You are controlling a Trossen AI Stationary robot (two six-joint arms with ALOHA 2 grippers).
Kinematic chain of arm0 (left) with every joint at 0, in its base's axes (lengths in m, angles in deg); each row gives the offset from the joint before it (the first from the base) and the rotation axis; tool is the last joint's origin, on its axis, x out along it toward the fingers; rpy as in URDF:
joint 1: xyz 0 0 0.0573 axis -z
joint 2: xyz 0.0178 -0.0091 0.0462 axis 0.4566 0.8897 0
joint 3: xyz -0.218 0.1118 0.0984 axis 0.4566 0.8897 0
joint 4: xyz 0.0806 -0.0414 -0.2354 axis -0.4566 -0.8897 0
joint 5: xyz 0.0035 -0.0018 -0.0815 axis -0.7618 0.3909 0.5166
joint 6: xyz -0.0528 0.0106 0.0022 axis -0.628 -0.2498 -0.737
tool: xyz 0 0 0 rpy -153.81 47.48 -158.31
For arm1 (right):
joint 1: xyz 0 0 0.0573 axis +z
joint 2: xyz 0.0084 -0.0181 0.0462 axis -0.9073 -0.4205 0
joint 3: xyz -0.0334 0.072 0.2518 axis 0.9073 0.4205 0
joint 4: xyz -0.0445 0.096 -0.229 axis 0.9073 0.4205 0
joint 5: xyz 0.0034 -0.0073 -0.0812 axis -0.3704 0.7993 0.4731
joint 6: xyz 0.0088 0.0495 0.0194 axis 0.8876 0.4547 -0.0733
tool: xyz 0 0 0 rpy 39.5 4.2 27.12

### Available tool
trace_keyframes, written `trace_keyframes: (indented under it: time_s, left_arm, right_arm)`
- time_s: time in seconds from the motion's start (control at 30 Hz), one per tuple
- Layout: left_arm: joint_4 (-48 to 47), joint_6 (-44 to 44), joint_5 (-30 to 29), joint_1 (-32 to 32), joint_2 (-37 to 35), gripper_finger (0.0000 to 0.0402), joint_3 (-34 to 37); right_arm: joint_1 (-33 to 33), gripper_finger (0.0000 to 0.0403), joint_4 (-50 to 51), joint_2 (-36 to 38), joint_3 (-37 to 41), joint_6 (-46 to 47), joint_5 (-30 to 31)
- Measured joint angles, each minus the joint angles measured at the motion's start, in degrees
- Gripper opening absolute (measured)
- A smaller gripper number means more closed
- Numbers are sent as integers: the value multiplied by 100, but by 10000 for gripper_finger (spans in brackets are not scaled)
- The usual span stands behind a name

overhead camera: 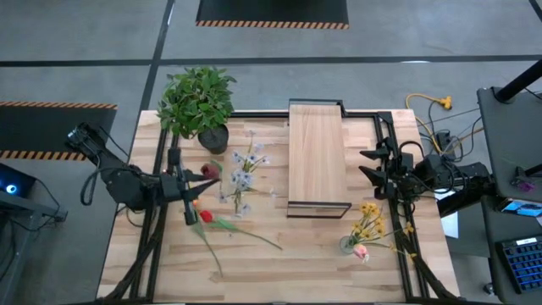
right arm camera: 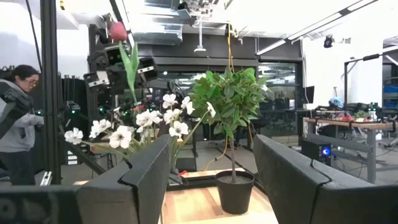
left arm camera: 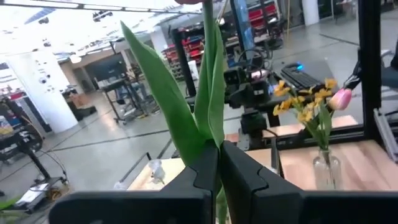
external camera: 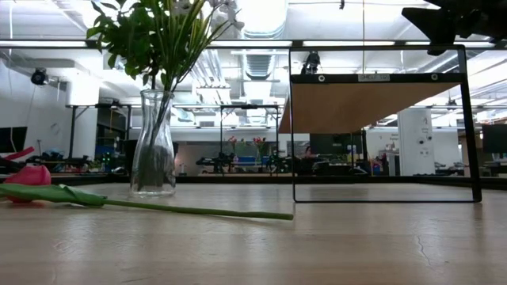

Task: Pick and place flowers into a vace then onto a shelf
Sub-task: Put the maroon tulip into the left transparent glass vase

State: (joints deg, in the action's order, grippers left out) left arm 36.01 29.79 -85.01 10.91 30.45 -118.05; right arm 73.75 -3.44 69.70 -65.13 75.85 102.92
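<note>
My left gripper [overhead camera: 195,183] is over the table's left part, shut on a red tulip [right arm camera: 117,30] that stands upright above the fingers. Another red tulip [external camera: 32,176] lies flat on the tabletop near it. A glass vase [external camera: 154,146] of white sprigs [overhead camera: 246,165] stands left of the shelf [overhead camera: 318,152]. A second glass vase [overhead camera: 362,233] at the near right holds small yellow blooms and a pink tulip [left arm camera: 341,98]. My right gripper [right arm camera: 211,177] waits open at the table's right side, facing left, with nothing between its fingers. My left gripper pinches the tulip's stem among its long green leaves [left arm camera: 210,134] between its two fingers. The fingers lie level and across the stem, pointing toward the table's right side. The tulip stands upright, bloom up, lifted clear of the table; a short piece of stem [left arm camera: 221,205] shows below the fingers.
A bushy green potted plant [overhead camera: 199,100] stands at the far left corner, just behind my left gripper. The shelf's thin black frame [external camera: 467,134] rises mid-table. A person [right arm camera: 18,118] stands beyond the table's left side. Bare tabletop lies along the near edge.
</note>
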Motion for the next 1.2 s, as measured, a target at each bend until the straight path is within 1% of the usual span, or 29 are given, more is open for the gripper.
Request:
trace_keyframes:
  time_s: [0.17,0.3,0.4,0.57,0.7,0.83,0.9,1.2]
  left_arm:
    - [293,36,604,-544,-37,0,242]
    - [341,-94,656,-783,-30,0,460]
    - [616,-102,699,-879,-36,0,605]
    - [1500,-115,697,-893,-27,0,1019]
    - [1600,-174,698,-891,-59,0,1319]
    - [2183,-202,693,-893,-64,0,1694]
    - [2329,-201,693,-893,-77,0,1868]
    - [2728,-296,688,-893,-111,0,2706]
  right_arm:
    - [0,219,0,0,0,0,-2]
    - [0,219,6,0,0,19,-2]
    - [-1,219,18,0,-2,84,-5]
    - [0,219,27,0,-2,84,-7]
    - [-1,219,42,-4,-2,99,-8]
    - [1,219,48,-4,-2,134,-8]
    - [1,219,48,-4,-2,132,-7]
    - [-1,219,48,-4,-2,152,-7]
